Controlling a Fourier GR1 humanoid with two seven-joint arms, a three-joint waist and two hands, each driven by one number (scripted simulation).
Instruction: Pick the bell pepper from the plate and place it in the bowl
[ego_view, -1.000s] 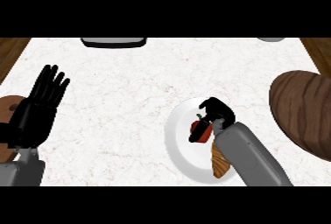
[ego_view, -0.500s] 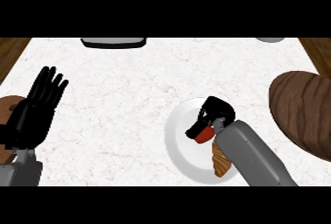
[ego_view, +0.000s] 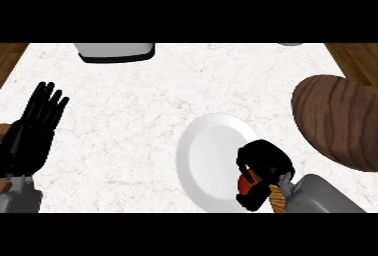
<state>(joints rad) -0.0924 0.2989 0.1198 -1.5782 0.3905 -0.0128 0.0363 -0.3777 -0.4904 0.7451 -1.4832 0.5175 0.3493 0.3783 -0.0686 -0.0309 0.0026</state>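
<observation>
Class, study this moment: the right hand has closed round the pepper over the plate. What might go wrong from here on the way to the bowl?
1. The right hand hides most of the pepper; only a red sliver shows low in the fingers, so it may slip out.
2. The hand sits over the plate rim, so lifting might nudge the plate.
3. The bowl lies partly out of view, so the drop may miss.

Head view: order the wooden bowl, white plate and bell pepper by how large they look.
1-2. Wooden bowl and white plate: look alike; the bowl runs off the view's right edge, so no ranking.
3. Bell pepper: smallest, only a red patch showing inside the curled right hand.
</observation>
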